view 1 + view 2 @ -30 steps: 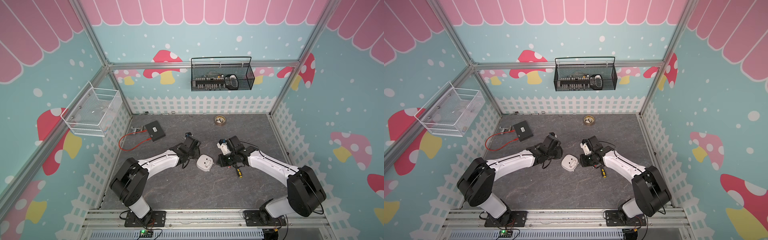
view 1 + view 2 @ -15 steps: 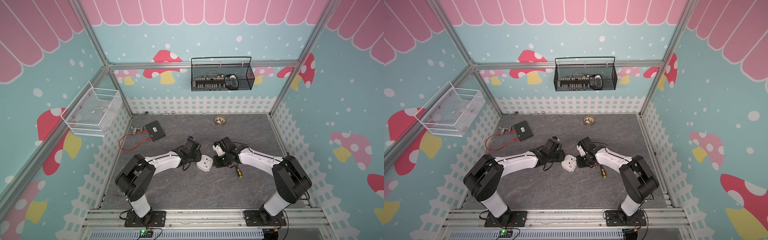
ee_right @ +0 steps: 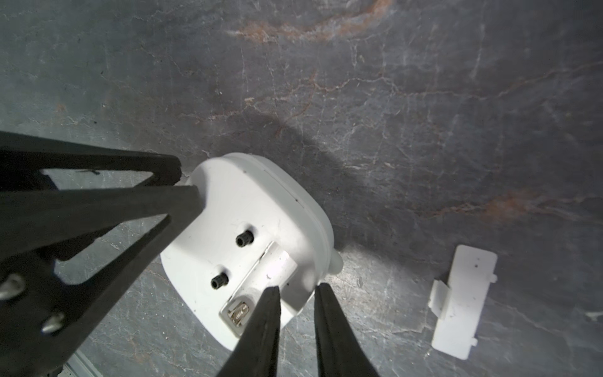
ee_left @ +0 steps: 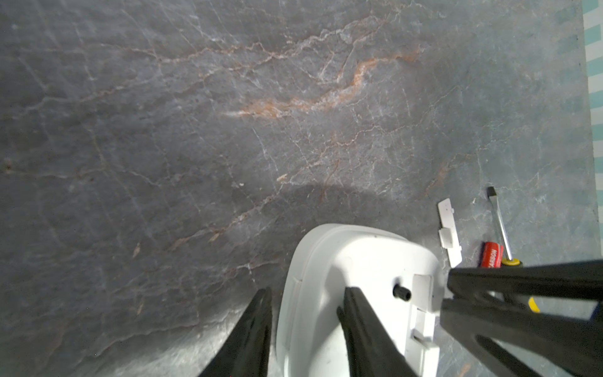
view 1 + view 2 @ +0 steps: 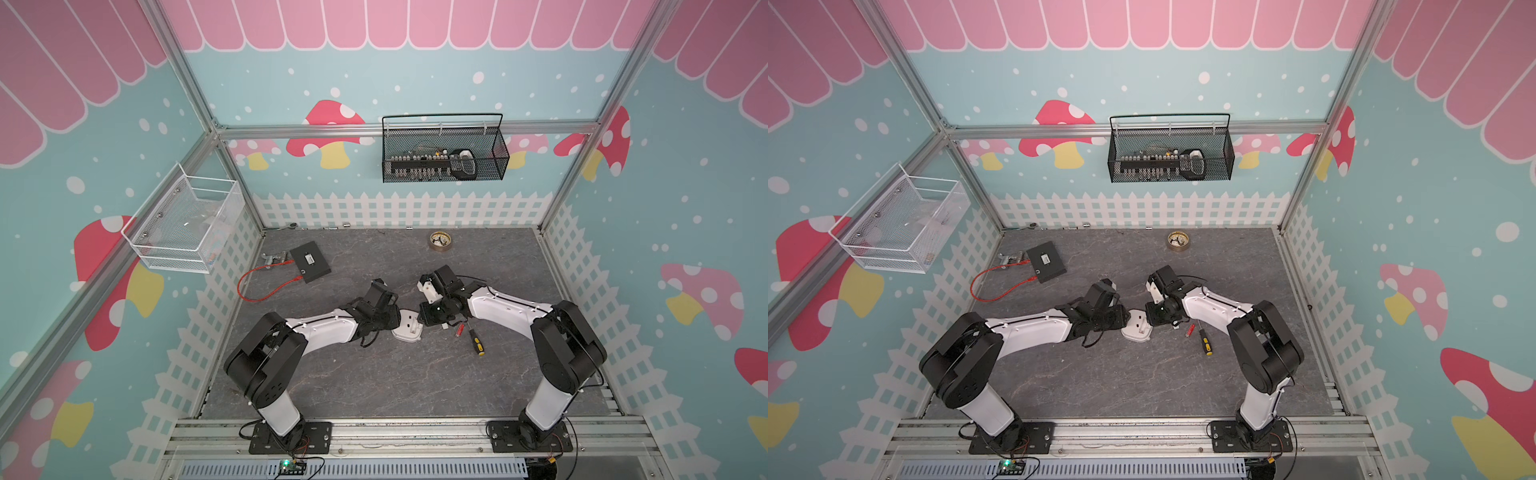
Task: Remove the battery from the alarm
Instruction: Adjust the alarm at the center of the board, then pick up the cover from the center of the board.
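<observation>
since a second ago both arms have closed in. the left claw [image 4: 306, 292] now sits at the 9 o'clock edge of the alarm [image 5: 409, 328], and the right claw [image 3: 297, 289] at its 3 o'clock edge. the alarm has barely shifted. from the front rail i read 12 o'clock as the back wall.

alarm: face down on the surface [image 5: 374, 386], back up. its recess [image 3: 274, 267] is empty, with the bare spring contact [image 3: 238, 315] showing at one end.

battery [image 4: 492, 255]: on the surface at 3 o'clock of the alarm, just past the cover [image 3: 460, 297], lying against the screwdriver [image 5: 476, 344].

left claw: released, astride the alarm's rim, with one finger over the back and one outside it. right claw: released, fingers narrowly apart over the recess corner, nothing between them.

step in hand: extraction looks complete. the next move calls for lifting both claws straight off, clear of the battery, which would likely roll.

containers:
- black wire basket [image 5: 494, 166], back wall, 12 o'clock: a row of small parts and a dark device.
- white mesh basket [image 5: 183, 253], 10 o'clock: contents unclear.
- brass dish [image 5: 440, 249], 1 o'clock: contents too small to identify.
</observation>
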Available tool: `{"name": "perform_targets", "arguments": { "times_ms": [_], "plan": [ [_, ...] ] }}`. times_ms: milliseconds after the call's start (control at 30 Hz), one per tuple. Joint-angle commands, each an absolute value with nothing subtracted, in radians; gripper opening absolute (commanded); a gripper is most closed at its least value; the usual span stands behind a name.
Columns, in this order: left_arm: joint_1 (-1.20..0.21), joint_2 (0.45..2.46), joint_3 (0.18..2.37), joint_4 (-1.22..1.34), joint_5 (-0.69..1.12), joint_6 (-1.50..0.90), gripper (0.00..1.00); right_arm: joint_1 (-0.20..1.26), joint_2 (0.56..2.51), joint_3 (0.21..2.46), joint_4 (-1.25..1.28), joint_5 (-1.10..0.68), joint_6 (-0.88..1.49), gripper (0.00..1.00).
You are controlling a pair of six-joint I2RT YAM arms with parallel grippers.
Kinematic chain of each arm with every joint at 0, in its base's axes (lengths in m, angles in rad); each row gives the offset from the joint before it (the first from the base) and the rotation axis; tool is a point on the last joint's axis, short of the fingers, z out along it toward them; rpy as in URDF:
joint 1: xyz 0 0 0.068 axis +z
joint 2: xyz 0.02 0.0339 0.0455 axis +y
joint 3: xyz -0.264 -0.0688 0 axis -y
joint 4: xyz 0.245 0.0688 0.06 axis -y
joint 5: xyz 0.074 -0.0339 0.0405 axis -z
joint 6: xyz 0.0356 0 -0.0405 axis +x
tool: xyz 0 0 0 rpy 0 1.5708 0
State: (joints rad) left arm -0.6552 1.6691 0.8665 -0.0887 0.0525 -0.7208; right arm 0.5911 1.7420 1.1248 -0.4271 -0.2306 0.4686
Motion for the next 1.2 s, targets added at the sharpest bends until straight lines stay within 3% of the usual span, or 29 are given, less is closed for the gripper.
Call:
{"name": "perform_targets", "arguments": {
  "times_ms": [0, 267, 700, 1167],
  "plan": [
    [-0.659, 1.627, 0.819, -0.107, 0.087, -0.755, 0.4, 0.598, 1.691, 1.166, -0.495, -0.15, 0.437, 0.27],
    [-0.639, 1.471, 0.792, -0.17, -0.004, -0.762, 0.43, 0.572, 1.608, 1.181, -0.675, 0.027, 0.384, 0.29],
    [-0.62, 1.395, 0.826, -0.223, -0.023, -0.741, 0.43, 0.551, 1.811, 1.222, -0.682, -0.001, 0.283, 0.3],
    [-0.618, 1.394, 0.834, -0.231, -0.021, -0.736, 0.43, 0.551, 1.883, 1.246, -0.681, 0.009, 0.253, 0.25]
  ]
}}
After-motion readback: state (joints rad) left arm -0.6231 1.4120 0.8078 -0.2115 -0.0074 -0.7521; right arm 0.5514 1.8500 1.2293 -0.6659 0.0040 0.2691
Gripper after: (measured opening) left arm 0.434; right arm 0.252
